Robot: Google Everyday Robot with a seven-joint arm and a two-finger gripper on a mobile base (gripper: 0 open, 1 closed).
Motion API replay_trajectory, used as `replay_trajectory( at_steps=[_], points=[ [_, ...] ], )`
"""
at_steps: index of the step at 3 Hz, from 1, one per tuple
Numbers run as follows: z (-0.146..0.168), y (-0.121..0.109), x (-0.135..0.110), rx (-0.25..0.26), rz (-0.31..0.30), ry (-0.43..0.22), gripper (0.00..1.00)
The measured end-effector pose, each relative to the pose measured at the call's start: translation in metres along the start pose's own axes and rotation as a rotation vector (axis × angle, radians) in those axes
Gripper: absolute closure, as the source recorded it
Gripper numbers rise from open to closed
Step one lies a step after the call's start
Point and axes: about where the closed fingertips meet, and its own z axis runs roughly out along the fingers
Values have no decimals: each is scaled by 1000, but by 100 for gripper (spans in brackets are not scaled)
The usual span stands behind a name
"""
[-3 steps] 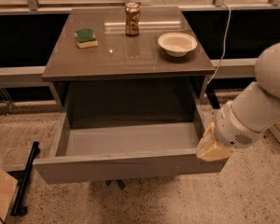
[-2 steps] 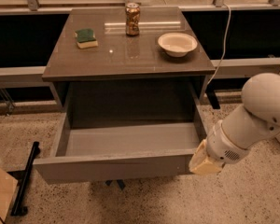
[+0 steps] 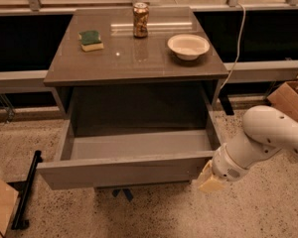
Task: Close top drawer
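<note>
The top drawer [image 3: 124,170] is pulled far out of the grey cabinet [image 3: 134,58]. Its flat handle-less front panel faces me, and its shallow light-grey inside shows nothing in it. My gripper [image 3: 210,180] is at the end of the white arm [image 3: 265,138], low at the right end of the drawer's front panel, close to or touching its corner. Its pale fingers point left toward the panel.
On the cabinet top stand a green sponge [image 3: 91,39], a can [image 3: 140,20] and a white bowl [image 3: 188,46]. A cardboard box [image 3: 290,95] stands at the right, another [image 3: 0,207] at the lower left beside a black bar [image 3: 27,192]. A white cable [image 3: 237,43] hangs at the right.
My arm and gripper have moved down, from beside the drawer's right wall to the right end of its front panel. The drawer stays open.
</note>
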Motion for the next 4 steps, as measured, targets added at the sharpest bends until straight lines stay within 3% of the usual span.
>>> replay_trajectory(
  at_steps=[1, 3, 4],
  points=[
    [0, 0, 0, 0, 0, 0, 100],
    [6, -27, -8, 48, -15, -19, 100],
    [8, -61, -30, 84, -73, -37, 100]
  ],
)
